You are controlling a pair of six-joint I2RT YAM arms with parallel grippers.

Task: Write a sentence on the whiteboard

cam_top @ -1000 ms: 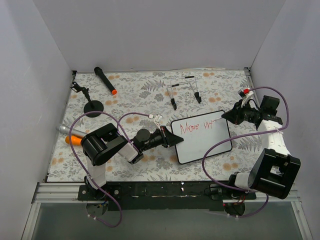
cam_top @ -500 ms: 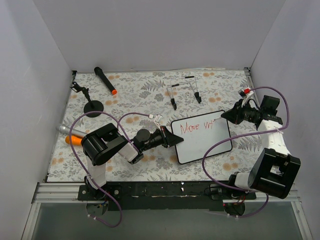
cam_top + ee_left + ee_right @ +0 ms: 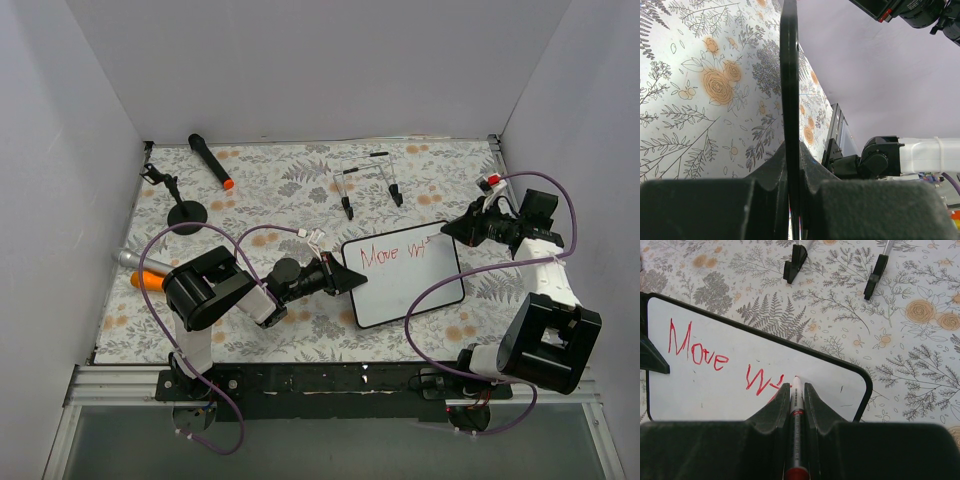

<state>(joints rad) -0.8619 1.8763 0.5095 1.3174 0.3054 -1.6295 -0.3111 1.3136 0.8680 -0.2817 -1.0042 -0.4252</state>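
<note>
**A:** Where's the whiteboard [image 3: 410, 278]?

**B:** Held up over the counter [image 3: 260, 190], right of centre. The left end effector [image 3: 347, 280] is clenched on its left edge. The right end effector [image 3: 796, 386] grasps a marker [image 3: 796, 412], tip at the red sentence [image 3: 700, 352], 2 words begun.

**A:** How will it handle?

**B:** Light, stiff and glossy, so I'd judge it likely to skid under the marker. Pinch it at an edge, never the writing face.
</note>
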